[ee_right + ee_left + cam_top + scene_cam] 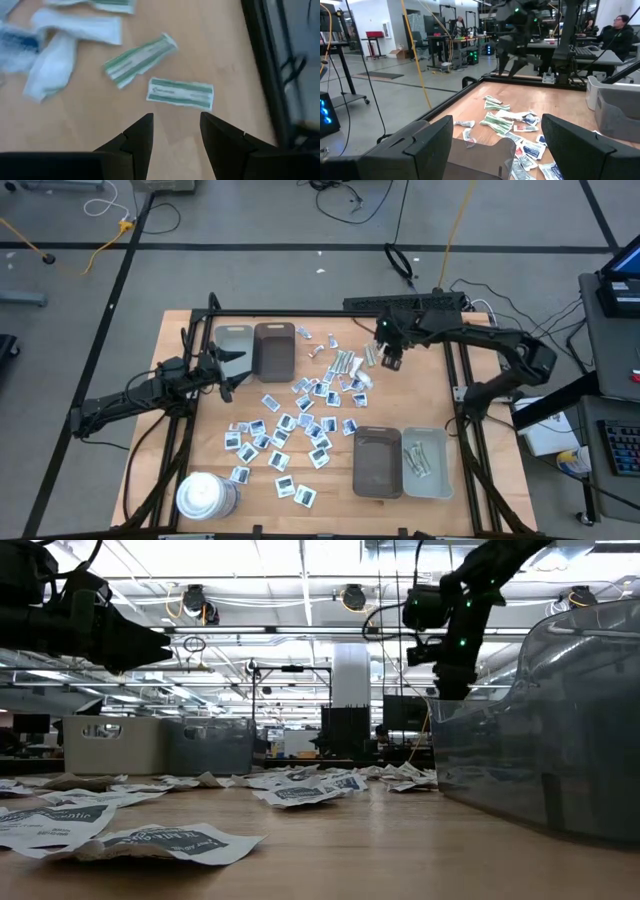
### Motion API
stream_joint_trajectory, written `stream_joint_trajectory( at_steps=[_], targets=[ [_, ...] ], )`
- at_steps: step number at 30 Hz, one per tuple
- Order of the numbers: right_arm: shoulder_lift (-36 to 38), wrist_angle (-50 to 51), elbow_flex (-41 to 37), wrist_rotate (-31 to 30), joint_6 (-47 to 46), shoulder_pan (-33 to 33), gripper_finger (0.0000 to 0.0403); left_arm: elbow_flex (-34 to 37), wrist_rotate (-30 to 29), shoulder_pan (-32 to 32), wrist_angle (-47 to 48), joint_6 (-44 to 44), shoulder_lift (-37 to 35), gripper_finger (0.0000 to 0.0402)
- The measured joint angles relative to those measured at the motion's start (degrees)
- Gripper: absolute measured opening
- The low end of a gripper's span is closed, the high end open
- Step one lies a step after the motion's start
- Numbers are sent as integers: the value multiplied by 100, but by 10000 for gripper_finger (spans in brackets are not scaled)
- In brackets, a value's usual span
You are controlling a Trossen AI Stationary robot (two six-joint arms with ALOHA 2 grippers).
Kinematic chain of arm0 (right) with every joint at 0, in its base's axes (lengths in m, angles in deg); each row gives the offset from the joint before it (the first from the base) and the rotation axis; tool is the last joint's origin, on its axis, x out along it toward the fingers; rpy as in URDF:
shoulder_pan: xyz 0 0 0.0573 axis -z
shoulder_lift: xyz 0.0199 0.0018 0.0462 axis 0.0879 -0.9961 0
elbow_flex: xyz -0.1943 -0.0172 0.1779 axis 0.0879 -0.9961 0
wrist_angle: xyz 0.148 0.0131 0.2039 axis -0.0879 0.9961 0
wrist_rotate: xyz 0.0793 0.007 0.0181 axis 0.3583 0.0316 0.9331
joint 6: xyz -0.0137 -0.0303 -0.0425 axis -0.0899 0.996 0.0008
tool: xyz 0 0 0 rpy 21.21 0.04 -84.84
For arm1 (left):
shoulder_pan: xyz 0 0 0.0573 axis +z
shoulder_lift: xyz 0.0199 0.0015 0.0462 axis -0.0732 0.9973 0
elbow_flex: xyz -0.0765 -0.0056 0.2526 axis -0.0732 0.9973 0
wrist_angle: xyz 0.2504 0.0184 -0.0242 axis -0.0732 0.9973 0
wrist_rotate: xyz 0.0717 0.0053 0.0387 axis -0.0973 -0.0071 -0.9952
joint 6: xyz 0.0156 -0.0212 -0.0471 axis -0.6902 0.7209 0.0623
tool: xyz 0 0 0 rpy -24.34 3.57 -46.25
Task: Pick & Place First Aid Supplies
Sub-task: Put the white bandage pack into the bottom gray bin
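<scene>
The right gripper (176, 131) hangs above the table with its jaws partly parted and nothing between them, just short of a green-printed strip (180, 93) lying flat on the wood. The left gripper (228, 370), spread wide and empty, waits beside the far-left trays (256, 348). Only a few strips lie in the clear tray (425, 463) on the right. By my reading, most supplies (290, 425) remain scattered, so the task is early.
</scene>
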Motion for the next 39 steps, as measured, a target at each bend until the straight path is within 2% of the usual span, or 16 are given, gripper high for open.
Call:
stream_joint_trajectory(
  at_steps=[7,13,15,22,39],
  targets=[
    [-294,-16,168,-23,-1961,395,155,-1,-1,2,7,0,0,306],
    [-415,-44,610,-38,-4341,547,155,1,0,2,2,0,0,306],
    [-531,-55,727,-148,-4826,555,155,-1,0,1,4,0,0,306],
    [-860,220,767,-242,-5689,605,155,0,0,1,3,0,0,306],
    [-1869,-72,693,320,-6195,492,155,-1,0,2,1,0,0,306]
  ],
)
